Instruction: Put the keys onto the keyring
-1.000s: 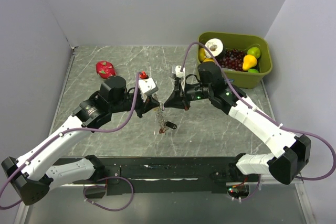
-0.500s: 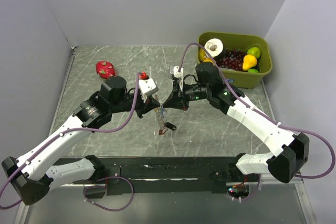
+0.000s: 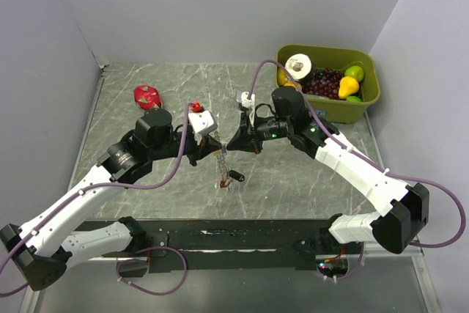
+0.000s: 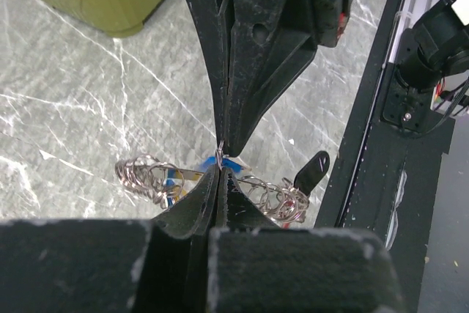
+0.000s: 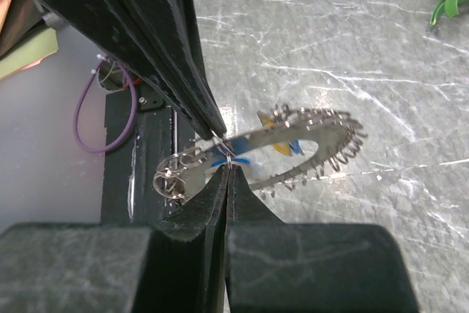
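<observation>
Left claw (image 4: 220, 172): fully closed, pinching keyring (image 5: 322, 133) rim | right claw (image 5: 229, 171): fully closed on same rim, tips meeting | keys (image 5: 220, 160): blue tags beside tips | keyring hangs above tabletop (image 3: 293, 174) centre; black fob (image 3: 236, 176) at its 4 o'clock.

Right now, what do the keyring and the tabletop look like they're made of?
The keyring is probably steel: thin, bright, with glinting wire coils. The tabletop shows a grey marble pattern with white veins, smooth and faintly glossy; real stone or printed laminate, can't tell.
</observation>
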You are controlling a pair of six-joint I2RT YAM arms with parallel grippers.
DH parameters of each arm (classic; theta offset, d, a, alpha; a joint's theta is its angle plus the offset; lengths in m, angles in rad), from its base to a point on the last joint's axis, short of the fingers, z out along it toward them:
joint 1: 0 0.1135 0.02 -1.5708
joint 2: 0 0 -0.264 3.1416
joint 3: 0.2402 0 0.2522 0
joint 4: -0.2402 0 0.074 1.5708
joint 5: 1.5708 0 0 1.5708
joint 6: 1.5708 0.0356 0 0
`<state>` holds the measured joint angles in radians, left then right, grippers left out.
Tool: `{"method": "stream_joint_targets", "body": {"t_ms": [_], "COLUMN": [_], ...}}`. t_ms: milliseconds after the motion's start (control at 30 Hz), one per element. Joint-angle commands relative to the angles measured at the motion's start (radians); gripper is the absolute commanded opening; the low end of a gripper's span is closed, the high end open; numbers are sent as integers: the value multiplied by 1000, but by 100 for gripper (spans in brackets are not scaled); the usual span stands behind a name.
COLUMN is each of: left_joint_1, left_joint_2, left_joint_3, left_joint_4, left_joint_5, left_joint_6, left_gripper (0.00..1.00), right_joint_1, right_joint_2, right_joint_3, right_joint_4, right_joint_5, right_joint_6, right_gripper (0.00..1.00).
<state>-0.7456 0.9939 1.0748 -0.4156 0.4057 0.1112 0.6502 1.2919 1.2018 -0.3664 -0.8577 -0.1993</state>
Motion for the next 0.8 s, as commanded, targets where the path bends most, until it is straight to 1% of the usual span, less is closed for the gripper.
{"method": "stream_joint_targets", "body": {"t_ms": [0, 333, 467, 500, 533, 567, 600, 633, 667, 733, 767], "left_joint_1": [-6, -6, -5, -5, -6, -6, -6, -6, -6, -6, -6], "left_joint_2": [-47, -49, -70, -72, -78, -81, -81, -80, -77, -74, -72], "left_joint_3": [2, -7, -41, -52, -70, -78, -82, -90, -92, -95, -98], "left_joint_4": [93, 133, 196, 234, 250, 264, 283, 291, 299, 316, 324], "left_joint_5": [18, 47, 51, 50, 50, 51, 51, 53, 56, 61, 62], "left_joint_6": [-10, -33, -68, -86, -94, -100, -103, -105, -105, -104, -104], "left_gripper": [1, 1, 1, 1, 1, 1, 1, 1, 1, 1, 1], "right_joint_1": [-17, -17, -17, -17, -17, -17, -15, -18, -21, -21, -26], "right_joint_2": [-36, -23, -31, -34, -39, -52, -63, -90, -104, -150, -164], "right_joint_3": [-18, -16, -18, -19, -22, -25, -39, -48, -57, -79, -85], "right_joint_4": [43, 40, 43, 41, 41, 46, 53, 61, 69, 84, 90], "right_joint_5": [3, -17, -30, -29, -15, -7, 2, 31, 42, 69, 83], "right_joint_6": [-14, -14, -11, -11, -11, -9, -11, -9, -9, -15, -15], "right_gripper": [0, 0, 0, 1, 7, 15, 20, 27, 40, 52, 66]}}
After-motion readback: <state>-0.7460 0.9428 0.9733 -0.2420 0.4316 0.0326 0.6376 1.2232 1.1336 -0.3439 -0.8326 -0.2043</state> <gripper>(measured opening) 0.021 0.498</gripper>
